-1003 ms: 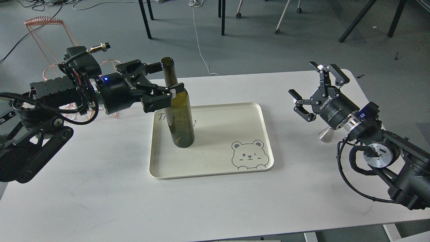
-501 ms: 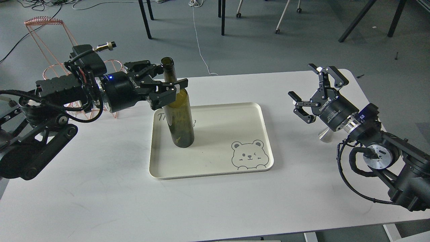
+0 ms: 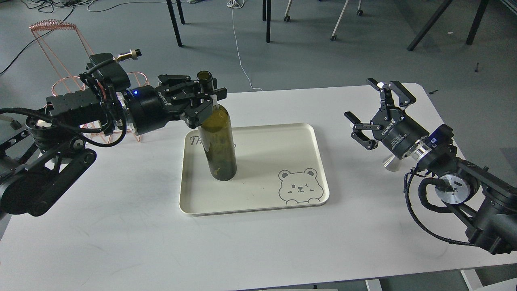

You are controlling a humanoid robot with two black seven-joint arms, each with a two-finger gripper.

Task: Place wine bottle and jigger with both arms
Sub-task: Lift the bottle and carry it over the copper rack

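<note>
Head view, read from left to right. A copper wire rack (image 3: 60,52) is seen at the far left edge of the white surface (image 3: 121,234), partly hidden behind the left arm (image 3: 80,109). The left arm is extended rightward, level with the neck of the bottle (image 3: 216,137). The left claw (image 3: 202,99) is clenched around the bottle's neck just below the mouth, with fingers (image 3: 177,81) seen on both sides of the glass. The bottle, dark olive green and without a label, is stood on the left part of a cream tray (image 3: 282,137); it is tilted slightly, its mouth leaning left of its base. Whether the base is fully seated on the tray cannot be told. Grey lettering on the tray floor is partly covered by the bottle, and a bear outline (image 3: 298,186) is printed near the tray's front right corner. The tray is laid near the middle of the surface, well apart from the right arm (image 3: 464,182).

The right claw (image 3: 373,111) is released: its fingers are spread wide, nothing is held between them, and it is raised above the surface, pointing up and to the left. The jigger (image 3: 388,161) is seen on the surface just behind and below the right wrist, right of the tray and apart from it; only part of its shiny cone is visible, the rest being hidden by the arm. Chair and table legs and a white cable on the grey floor are seen beyond the surface.
</note>
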